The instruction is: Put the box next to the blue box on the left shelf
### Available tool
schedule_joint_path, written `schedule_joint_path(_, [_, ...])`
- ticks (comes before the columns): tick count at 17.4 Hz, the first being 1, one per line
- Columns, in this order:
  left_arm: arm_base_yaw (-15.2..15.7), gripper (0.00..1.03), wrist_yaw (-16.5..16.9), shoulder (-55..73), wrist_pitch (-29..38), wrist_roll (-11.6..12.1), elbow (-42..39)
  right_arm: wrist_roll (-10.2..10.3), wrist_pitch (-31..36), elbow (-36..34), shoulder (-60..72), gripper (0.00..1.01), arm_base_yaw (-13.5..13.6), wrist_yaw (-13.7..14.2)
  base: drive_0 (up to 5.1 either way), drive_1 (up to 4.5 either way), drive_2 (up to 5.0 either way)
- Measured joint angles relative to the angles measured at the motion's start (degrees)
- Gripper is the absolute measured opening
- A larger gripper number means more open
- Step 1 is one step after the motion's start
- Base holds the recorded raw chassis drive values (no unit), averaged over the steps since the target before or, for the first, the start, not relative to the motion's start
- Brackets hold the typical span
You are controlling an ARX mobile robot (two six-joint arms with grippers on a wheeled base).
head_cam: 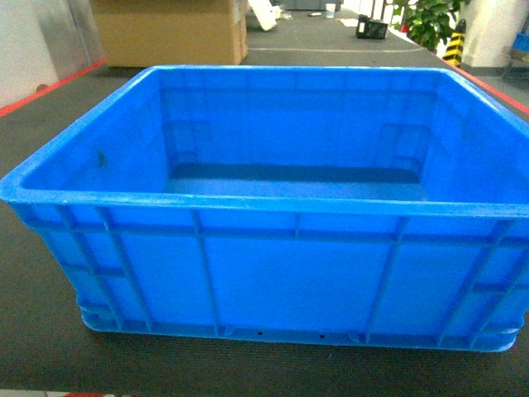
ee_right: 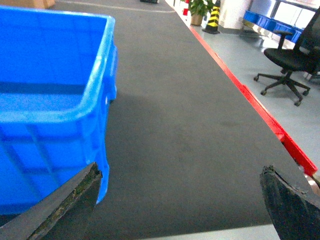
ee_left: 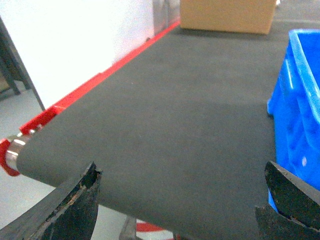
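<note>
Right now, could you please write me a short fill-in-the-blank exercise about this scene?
1. The blue box sits on a dark ____ belt.
2. Inside, the box is ____.
3. The belt's side edge is painted ____.
4. Beyond the box stands a brown ____ carton.

Missing words: grey; empty; red; cardboard

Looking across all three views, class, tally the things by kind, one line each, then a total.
Blue crate: 1
Cardboard box: 1
Potted plant: 1
Black office chair: 1
Open grippers, left gripper and right gripper: 2
Total: 6
</note>
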Motion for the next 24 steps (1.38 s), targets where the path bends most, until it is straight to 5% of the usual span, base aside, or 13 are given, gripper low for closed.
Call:
schedule_joint_path(3, [-0.52, 0.98, 4.35, 20.17, 15.61, 0.00, 9.73, 1.31, 11.72, 9.77, 16.85, 0.98, 0.26, -2.27, 0.0, 0.00, 0.0])
schedule_joint_path(4, [-0.31, 0.98, 4.37, 28.89, 15.85, -0.04, 15.28, 3.78, 9.44, 15.93, 24.98, 0.98, -1.07, -4.76, 0.0, 0.00, 0.0])
schedule_joint_path(6, [0.74, 0.98, 7.67, 45.68, 8.33, -2.67, 27.43, 9.38, 3.04, 28.22, 41.42, 0.98, -1.75, -11.30, 0.0, 0.00, 0.0])
schedule_joint_path(10, [-1.07, 0.98, 11.26, 69.24, -5.29, -7.10, 49.88, 12.90, -3.72, 47.47, 65.09, 0.98, -1.03, -12.35, 0.0, 0.00, 0.0])
schedule_joint_path(15, [-2.97, 0.98, 9.90, 79.60, -14.62, -7.30, 60.76, 16.15, -7.58, 52.52, 75.43, 0.98, -2.14, -14.12, 0.0, 0.00, 0.0])
schedule_joint_path(21, [-5.22, 0.98, 10.91, 82.77, -17.40, -8.61, 61.16, 17.62, -10.84, 53.48, 77.46, 0.98, 0.15, -14.93, 0.0, 0.00, 0.0])
schedule_joint_path(24, [-6.40, 0.98, 11.65, 83.56, -19.96, -8.63, 60.17, 17.62, -10.78, 53.48, 78.16, 0.77, 0.07, -13.88, 0.0, 0.00, 0.0])
